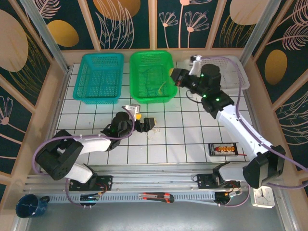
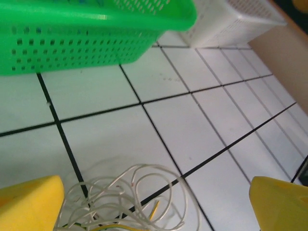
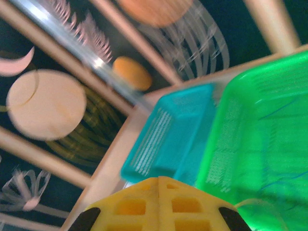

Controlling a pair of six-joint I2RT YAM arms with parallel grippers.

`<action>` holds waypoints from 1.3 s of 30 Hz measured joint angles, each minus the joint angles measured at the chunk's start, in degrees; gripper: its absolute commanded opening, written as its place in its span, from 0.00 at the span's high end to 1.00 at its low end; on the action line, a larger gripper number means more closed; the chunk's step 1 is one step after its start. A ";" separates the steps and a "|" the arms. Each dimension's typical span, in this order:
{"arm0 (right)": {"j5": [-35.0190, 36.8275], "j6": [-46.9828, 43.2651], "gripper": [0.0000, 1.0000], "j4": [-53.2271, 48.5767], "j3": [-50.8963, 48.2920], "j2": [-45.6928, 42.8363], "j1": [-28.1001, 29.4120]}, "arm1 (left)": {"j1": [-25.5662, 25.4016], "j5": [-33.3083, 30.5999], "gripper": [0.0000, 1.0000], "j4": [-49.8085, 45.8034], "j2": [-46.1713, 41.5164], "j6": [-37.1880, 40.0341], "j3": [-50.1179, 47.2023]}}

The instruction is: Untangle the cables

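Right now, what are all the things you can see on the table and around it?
bunch of thin looping cables: one, white with a yellow strand, on the white tiled table
loose thin cords: a few, dark blue, inside the green basket, and one, yellow, hanging from the right fingers
green plastic basket: one, green, back middle
turquoise plastic basket: one, turquoise, back left
white plastic basket: one, white, back right
flat black box: one, black with red and yellow bits, table's right side
red-and-black tool: one, front rail
dark blue mug: one, front left corner
small white square device: one, front right corner
left fingers: two, yellow, wide open either side of the bunch
right fingers: two, yellow, shut, by the green basket
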 measured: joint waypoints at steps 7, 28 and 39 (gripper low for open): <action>6.86 -0.66 1.00 4.26 0.37 2.67 -11.82 | 0.00 -1.73 0.01 -0.28 -5.18 -2.60 -0.11; 18.75 -1.09 0.58 15.04 9.18 27.67 -24.63 | 0.00 -4.42 0.01 -5.51 -8.52 -7.89 0.20; 10.27 -2.80 0.39 17.75 7.08 29.51 -25.29 | 0.00 -4.46 0.01 -5.81 -8.52 -9.55 0.83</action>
